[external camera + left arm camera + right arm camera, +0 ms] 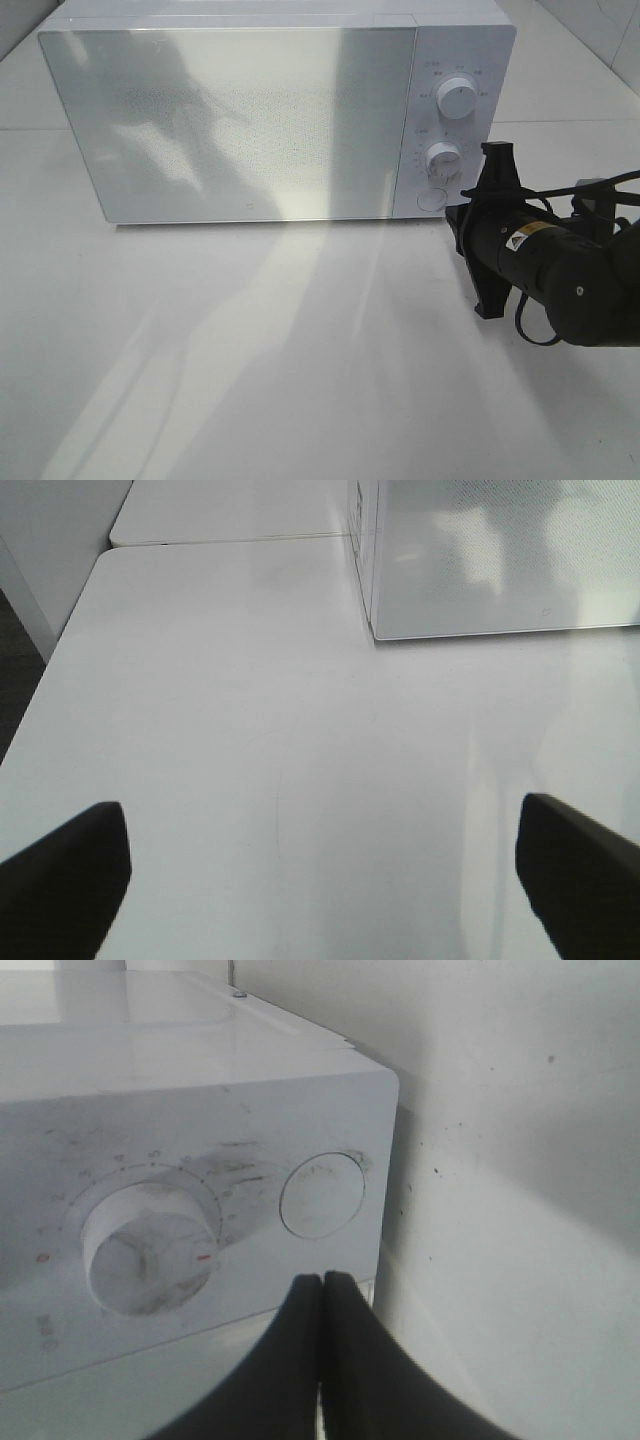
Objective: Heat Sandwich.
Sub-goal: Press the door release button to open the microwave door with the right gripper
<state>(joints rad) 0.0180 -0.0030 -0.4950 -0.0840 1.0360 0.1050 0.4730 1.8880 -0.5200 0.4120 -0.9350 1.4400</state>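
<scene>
Fingers pinched together, the right gripper [322, 1295] could skid off the round button [322, 1195] at mid-frame if off-centre; the left gripper [320, 830] gapes wide.

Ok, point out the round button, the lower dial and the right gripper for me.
round button [322, 1194], right wrist view, centre of its face.
lower dial [441, 158], exterior high view, middle of the knob.
right gripper [322, 1280], right wrist view, where the shut fingertips meet.

No legible text, dial markings [432, 67] on microwave [240, 120] too small
</scene>
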